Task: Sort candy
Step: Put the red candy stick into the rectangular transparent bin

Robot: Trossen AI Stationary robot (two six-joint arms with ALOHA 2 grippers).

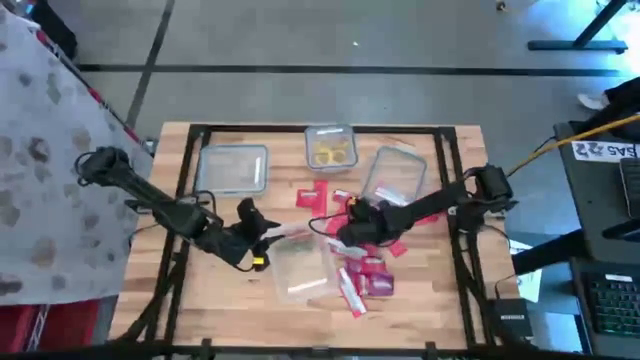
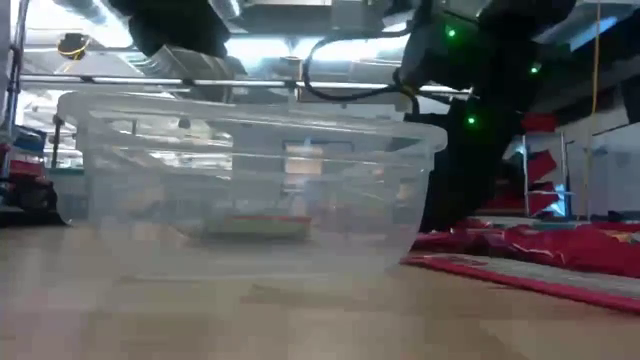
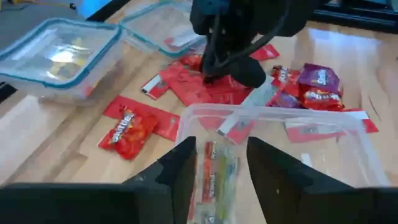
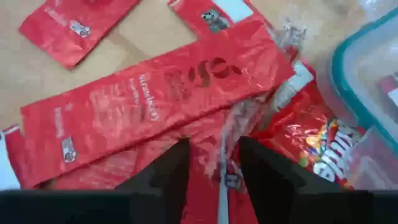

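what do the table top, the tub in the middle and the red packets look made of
Table top: wood, matte, plank seams and grain show. Middle tub: clear, slightly cloudy plastic; candy shows through it. Red packets: probably glossy plastic film or foil, crinkled with highlights.

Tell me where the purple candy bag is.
In the left wrist view, the purple candy bag lies on the wooden table beyond the clear lidless plastic tub, among red packets.

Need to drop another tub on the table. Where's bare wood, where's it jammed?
Free: the front-left corner of the table, left of the clear tub; also the strip along the right edge, right of the tub. Crowded: the centre, where red packets pile up and both arms meet, the left gripper at the clear tub, the right gripper over the packets.
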